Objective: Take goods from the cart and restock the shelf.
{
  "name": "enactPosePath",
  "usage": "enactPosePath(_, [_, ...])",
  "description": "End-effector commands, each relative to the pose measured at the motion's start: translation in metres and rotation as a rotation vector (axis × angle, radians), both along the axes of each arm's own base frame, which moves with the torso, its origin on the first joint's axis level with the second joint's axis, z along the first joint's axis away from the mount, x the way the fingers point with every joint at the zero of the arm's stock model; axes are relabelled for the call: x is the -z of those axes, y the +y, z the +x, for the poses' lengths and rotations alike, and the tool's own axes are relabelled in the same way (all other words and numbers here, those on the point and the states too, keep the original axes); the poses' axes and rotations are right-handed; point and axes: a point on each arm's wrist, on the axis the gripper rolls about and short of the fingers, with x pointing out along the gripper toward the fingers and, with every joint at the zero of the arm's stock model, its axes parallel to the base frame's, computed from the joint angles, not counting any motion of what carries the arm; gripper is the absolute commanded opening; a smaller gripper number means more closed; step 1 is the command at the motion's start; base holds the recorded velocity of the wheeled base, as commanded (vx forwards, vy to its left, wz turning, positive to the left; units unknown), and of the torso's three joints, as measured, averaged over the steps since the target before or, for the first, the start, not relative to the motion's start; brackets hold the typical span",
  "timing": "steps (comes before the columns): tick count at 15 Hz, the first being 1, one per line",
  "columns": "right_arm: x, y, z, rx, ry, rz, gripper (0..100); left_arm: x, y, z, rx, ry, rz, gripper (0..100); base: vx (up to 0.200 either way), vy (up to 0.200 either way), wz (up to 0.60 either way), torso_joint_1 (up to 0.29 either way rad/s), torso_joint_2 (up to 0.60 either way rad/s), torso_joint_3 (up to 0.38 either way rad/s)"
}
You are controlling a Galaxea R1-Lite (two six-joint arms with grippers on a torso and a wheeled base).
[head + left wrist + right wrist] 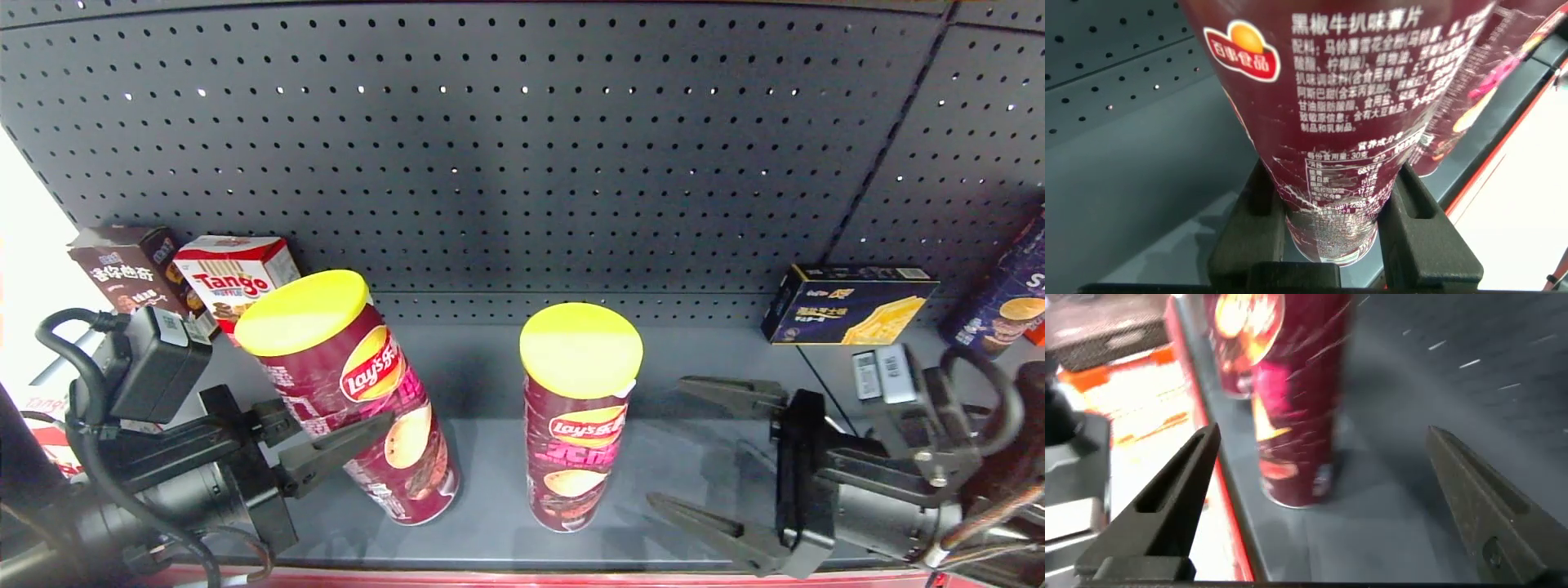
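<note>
Two maroon chip cans with yellow lids stand on the grey shelf (490,523). The left can (351,400) leans to the left, its base on the shelf. My left gripper (359,433) is shut on its lower half; in the left wrist view the can (1331,122) sits between both fingers (1417,212). The right can (575,425) stands upright and free. My right gripper (668,441) is open just to its right, level with its lower half, not touching. In the right wrist view that can (1298,400) stands beyond the spread fingers (1167,514), with the leaning can (1237,335) behind it.
A brown box (122,269) and a red-and-white wafer box (233,278) stand at the back left. A dark blue box (849,314) and a blue can (1008,302) sit at the back right. The pegboard wall (522,163) closes the back; a red strip (490,578) marks the front edge.
</note>
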Motion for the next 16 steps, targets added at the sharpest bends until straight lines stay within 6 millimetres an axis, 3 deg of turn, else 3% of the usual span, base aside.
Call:
enactPosePath(1, [-0.021,-0.039,-0.019,0.162,-0.097,0.068,100,0.0,0.0,0.0,0.0,0.001,0.0,0,0.0,0.0,0.0,0.0,0.0,0.0])
enactPosePath(4, [-0.039,-0.07,-0.025,0.344,-0.189,0.118,100,0.001,0.0,0.0,0.0,0.004,0.002,0,0.0,0.0,0.0,0.0,0.0,0.0])
enactPosePath(7, [-0.041,-0.102,-0.042,0.521,-0.237,0.124,100,0.001,0.0,0.0,0.002,0.006,0.002,0,0.0,0.0,0.0,0.0,0.0,0.0])
enactPosePath(11, [-0.02,-0.126,-0.082,0.704,-0.24,0.145,100,0.002,0.0,-0.001,0.004,0.007,0.003,0,0.0,0.0,0.0,0.0,0.0,0.0])
enactPosePath(16, [0.018,-0.13,-0.141,0.875,-0.135,0.125,100,0.002,0.0,-0.001,0.004,0.006,0.002,0,0.0,0.0,0.0,0.0,0.0,0.0])
